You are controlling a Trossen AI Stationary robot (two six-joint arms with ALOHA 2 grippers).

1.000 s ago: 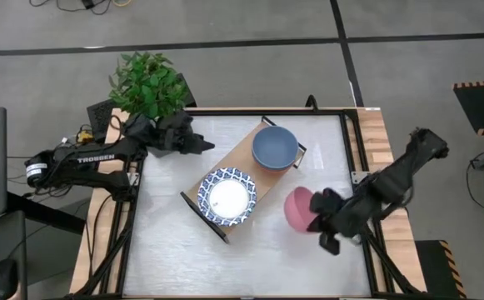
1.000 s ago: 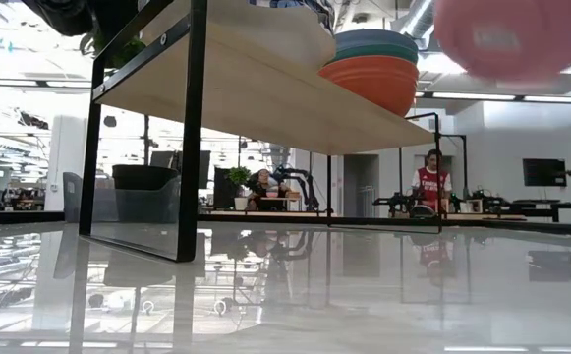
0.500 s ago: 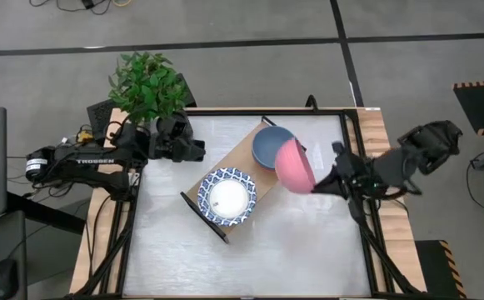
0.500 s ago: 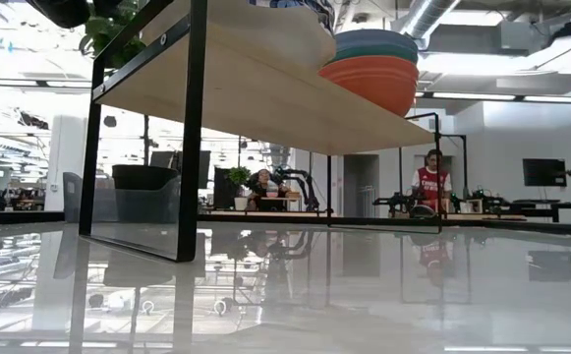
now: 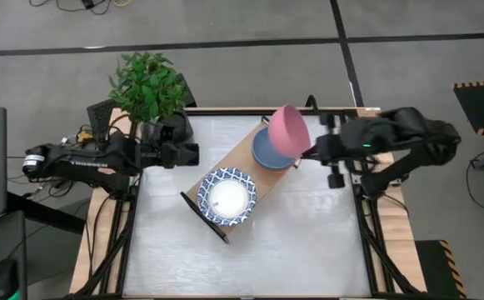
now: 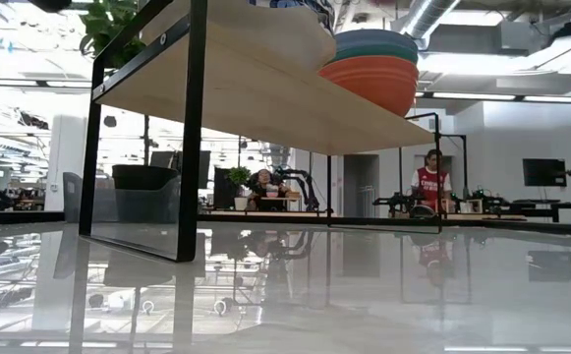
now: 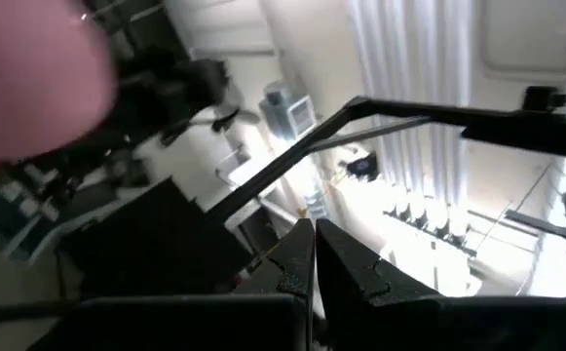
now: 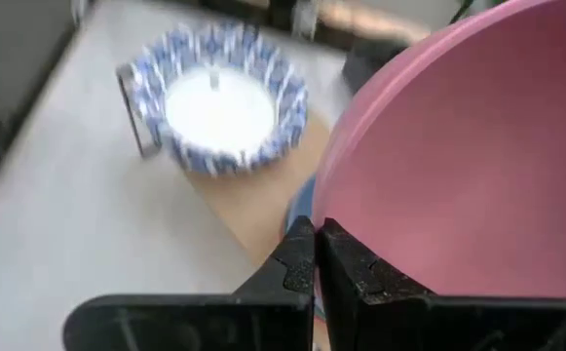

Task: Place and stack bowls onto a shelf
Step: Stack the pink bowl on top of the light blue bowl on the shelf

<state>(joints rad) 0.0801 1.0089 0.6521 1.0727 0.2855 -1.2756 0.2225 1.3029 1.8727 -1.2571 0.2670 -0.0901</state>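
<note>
My right gripper (image 5: pixel 311 151) is shut on a pink bowl (image 5: pixel 287 132), held over the shelf's far end. The shelf (image 5: pixel 243 158) is a light-wood board on a black frame, lying slantwise on the table. On its far end sits a blue bowl (image 5: pixel 268 152). In the low view this bowl tops a stack with a red bowl (image 6: pixel 373 84) at the bottom. A white bowl with a blue-patterned rim (image 5: pixel 227 197) rests on the shelf's near end. My left gripper (image 5: pixel 193 153) is shut and empty at the table's left side, left of the shelf. My right gripper pinches the pink bowl's rim (image 8: pixel 327 207) between its two fingers, coming slanted downward from the table's right side. The bowl is lifted clear and steeply tilted. Its hollow (image 8: pixel 477 156) faces my wrist, and it stands just above the blue bowl (image 8: pixel 298 211).
A potted green plant (image 5: pixel 147 83) stands at the table's far left corner, behind my left arm. Bare table (image 5: pixel 291 242) lies near and right of the shelf. People sit in the room beyond the table (image 6: pixel 430 182).
My right gripper has carried the pink bowl up from the table's near right, toward the far edge and leftward to the shelf. It has turned, so the bowl has tipped on edge over the blue bowl. My left gripper has drawn back slightly toward the left edge.
</note>
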